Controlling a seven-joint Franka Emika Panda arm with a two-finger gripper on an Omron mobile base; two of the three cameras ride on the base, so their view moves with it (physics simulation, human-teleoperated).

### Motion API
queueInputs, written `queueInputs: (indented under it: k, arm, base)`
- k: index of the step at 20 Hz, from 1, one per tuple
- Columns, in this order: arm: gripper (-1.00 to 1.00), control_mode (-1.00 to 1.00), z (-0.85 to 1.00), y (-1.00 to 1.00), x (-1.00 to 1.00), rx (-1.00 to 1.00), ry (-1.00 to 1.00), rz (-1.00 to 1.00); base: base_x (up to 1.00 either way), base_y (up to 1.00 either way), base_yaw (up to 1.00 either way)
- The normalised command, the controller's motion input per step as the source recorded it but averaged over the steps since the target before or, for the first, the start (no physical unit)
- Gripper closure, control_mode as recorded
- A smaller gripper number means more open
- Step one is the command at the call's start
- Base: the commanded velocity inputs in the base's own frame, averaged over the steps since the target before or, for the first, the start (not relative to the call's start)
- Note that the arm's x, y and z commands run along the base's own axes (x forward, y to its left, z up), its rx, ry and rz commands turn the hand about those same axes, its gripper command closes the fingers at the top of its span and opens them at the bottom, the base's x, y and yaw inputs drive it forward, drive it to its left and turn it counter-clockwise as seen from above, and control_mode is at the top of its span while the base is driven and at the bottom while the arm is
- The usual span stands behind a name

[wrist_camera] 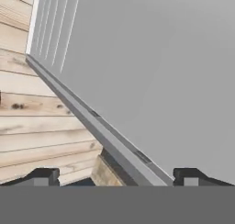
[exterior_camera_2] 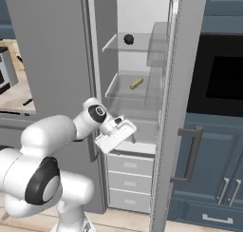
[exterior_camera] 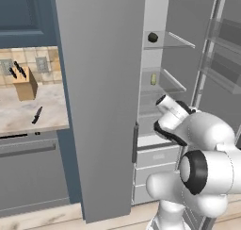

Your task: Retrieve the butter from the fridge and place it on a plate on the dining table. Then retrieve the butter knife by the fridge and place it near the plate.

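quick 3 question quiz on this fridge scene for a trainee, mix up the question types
1. True or false: both doors of the fridge stand open.
2. Multiple choice: the butter lies on A) the top glass shelf, B) the shelf below the one with the dark round item, C) the counter.
3. Short answer: what lies on the counter in front of the knife block?

Key
1. False.
2. B.
3. The butter knife, lying flat. The gripper, open in the hand view, looks down past a door's bottom edge at the wooden floor.
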Motion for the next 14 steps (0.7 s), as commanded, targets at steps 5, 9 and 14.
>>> queueInputs:
  k: [5,9,14]
  arm:
    - [-1.0,-1.0,0.0,0.6,0.07,0.54,-0.12,-0.13]
    - [-1.0,-1.0,0.02,0.7,-0.09,0.62,-0.15,-0.16]
    - [-1.0,-1.0,0.28,0.44,-0.45,0.49,-0.17,-0.05]
  base:
    - [0.0,0.0,0.0]
    - [0.0,0.0,0.0]
    - [0.0,0.0,0.0]
